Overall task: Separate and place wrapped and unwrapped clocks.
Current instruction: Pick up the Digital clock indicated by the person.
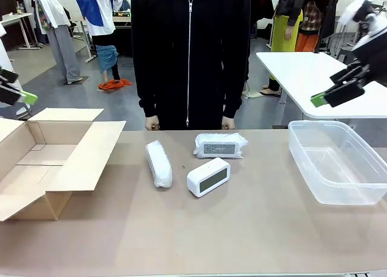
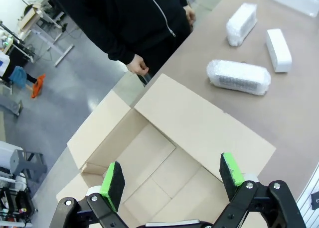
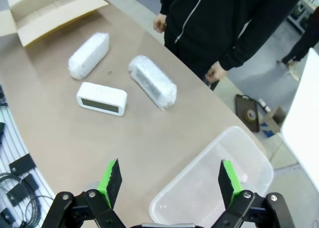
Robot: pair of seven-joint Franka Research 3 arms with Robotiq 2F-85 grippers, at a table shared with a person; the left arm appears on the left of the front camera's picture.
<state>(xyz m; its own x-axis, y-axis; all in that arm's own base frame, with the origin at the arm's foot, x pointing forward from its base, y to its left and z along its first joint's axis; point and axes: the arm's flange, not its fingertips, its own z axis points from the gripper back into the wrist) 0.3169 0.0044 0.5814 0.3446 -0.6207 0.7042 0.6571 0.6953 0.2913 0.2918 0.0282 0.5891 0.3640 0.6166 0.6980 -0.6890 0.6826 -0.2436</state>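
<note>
Glossy white bare clock (image 1: 208,176), grey screen, on table (image 1: 254,228) near left wrapped clock (image 1: 159,163) and far wrapped clock (image 1: 221,146), touching neither; bare table around; left hand (image 2: 172,175), right hand (image 3: 168,180) wide, empty.

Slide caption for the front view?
Two wrapped clocks, one bare clock between cardboard box and clear tub; left gripper, right gripper open.

- The bare white clock (image 1: 208,176), glossy with rounded corners, stands on its long edge near the middle of the tabletop (image 1: 254,228), its grey screen facing the near side at a slant
- The first wrapped clock (image 1: 159,163), swathed in clear bubble wrap, lies just left of it, running near to far
- The second wrapped clock (image 1: 221,146) lies crosswise just behind the white one, its screen showing through the wrap
</note>
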